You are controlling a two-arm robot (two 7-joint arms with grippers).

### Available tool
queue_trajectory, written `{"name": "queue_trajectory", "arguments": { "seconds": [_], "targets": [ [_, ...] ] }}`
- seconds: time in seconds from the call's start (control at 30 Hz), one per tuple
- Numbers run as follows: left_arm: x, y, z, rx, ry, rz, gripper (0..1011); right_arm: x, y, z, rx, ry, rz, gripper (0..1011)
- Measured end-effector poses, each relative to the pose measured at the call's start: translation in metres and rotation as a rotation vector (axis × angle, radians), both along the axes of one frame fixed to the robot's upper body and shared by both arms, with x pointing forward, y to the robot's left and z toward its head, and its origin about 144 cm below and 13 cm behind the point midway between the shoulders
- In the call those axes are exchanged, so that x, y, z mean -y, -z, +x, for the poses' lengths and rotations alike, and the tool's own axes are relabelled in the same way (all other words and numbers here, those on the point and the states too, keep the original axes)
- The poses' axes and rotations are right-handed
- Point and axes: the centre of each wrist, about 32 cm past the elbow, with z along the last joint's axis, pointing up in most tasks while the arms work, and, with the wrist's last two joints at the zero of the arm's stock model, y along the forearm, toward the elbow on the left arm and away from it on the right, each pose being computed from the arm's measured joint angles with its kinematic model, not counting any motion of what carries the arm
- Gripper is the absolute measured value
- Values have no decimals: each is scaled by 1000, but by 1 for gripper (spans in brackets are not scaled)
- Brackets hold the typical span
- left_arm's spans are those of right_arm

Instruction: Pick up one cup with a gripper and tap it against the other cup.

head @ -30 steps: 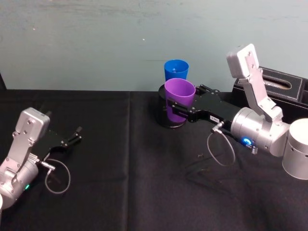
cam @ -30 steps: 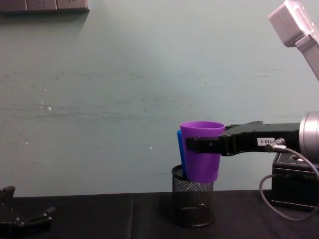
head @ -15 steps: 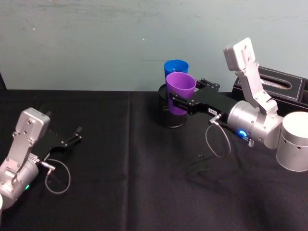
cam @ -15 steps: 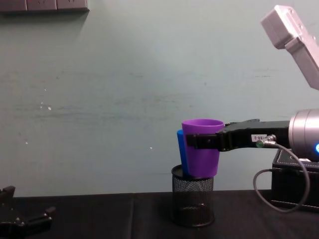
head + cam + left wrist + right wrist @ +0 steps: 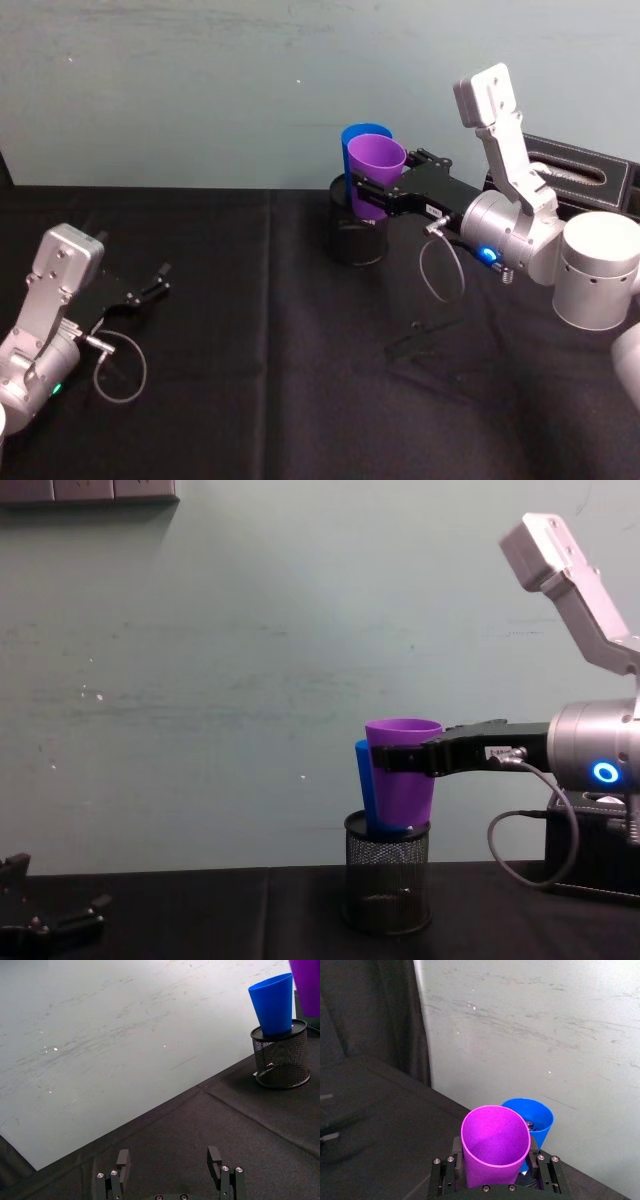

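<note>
The purple cup (image 5: 376, 168) hangs upright in the air, with my right gripper (image 5: 372, 196) shut on its sides. In the right wrist view its open mouth (image 5: 495, 1142) sits between the two black fingers (image 5: 445, 1176). The blue cup (image 5: 354, 140) stands upright on top of the black mesh pen holder (image 5: 356, 245), just behind the purple one. From the chest the purple cup (image 5: 402, 780) overlaps the blue cup (image 5: 362, 792); I cannot tell whether they touch. My left gripper (image 5: 150, 287) rests open at the table's left, far from both cups.
A black box (image 5: 585, 172) sits at the back right behind my right arm. A loose grey cable (image 5: 438, 275) hangs under the right wrist. The black cloth table meets a pale wall just behind the pen holder (image 5: 387, 885).
My right gripper has carried the purple cup farther back, closing in on the blue cup. The left arm has stayed still.
</note>
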Motion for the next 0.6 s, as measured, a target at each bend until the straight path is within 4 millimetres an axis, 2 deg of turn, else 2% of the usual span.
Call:
{"name": "queue_trajectory", "arguments": {
  "seconds": [0.6],
  "targets": [
    [0,0,0,0,0,0,1011,-11,6,23,24,1,5,736]
  ]
}}
